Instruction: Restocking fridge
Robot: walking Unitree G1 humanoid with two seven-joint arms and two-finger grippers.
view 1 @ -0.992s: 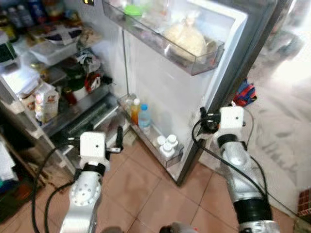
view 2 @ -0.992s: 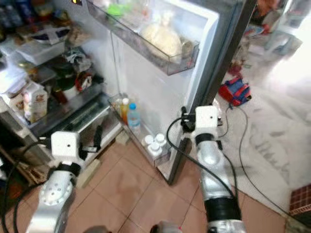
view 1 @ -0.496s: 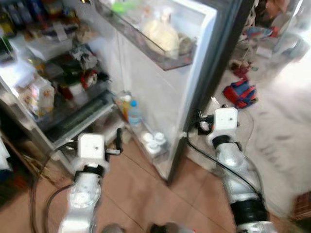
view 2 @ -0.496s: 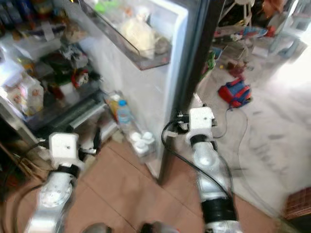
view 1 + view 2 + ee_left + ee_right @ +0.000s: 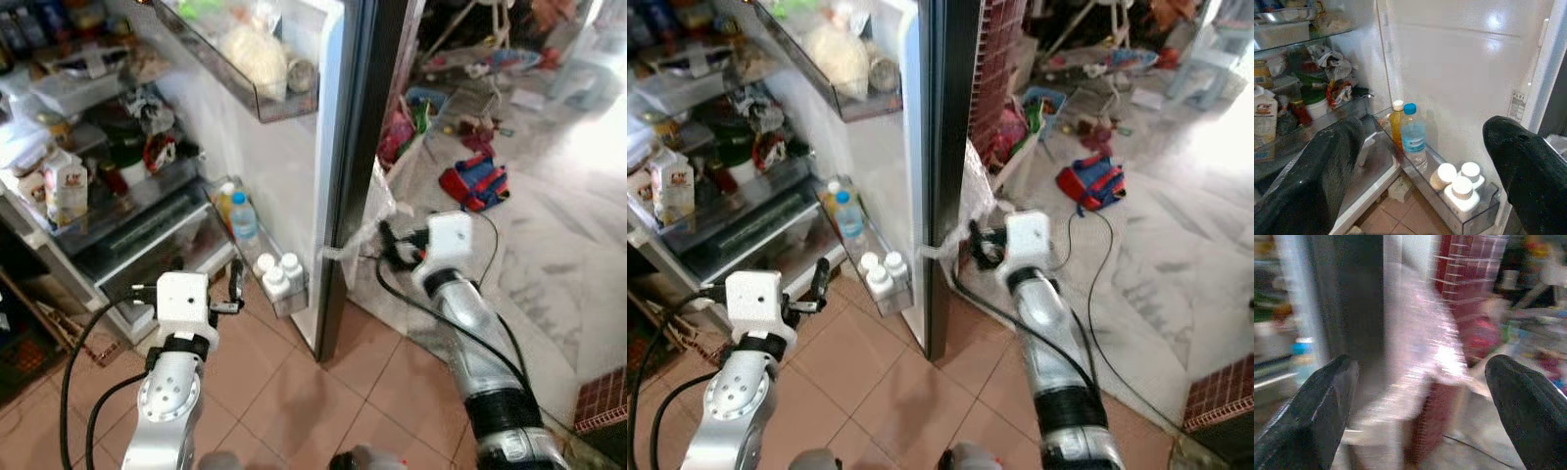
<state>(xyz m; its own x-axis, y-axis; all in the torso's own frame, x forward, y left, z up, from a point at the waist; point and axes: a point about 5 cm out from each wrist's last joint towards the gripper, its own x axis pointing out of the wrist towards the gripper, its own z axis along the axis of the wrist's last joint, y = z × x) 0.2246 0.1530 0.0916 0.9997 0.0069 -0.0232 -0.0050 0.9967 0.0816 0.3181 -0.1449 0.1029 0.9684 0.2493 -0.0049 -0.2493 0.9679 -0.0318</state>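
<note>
Left gripper (image 5: 1425, 161) open, door bin (image 5: 1476, 220) holding bottles (image 5: 1413, 132)

Two silver arms reach forward at about the same height. The left gripper (image 5: 233, 284) and right gripper (image 5: 389, 245) both have their black fingers spread apart, holding nothing.

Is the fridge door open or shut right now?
Open. The fridge door stands swung out, its bottom shelf with bottles and the inner shelves exposed.
</note>
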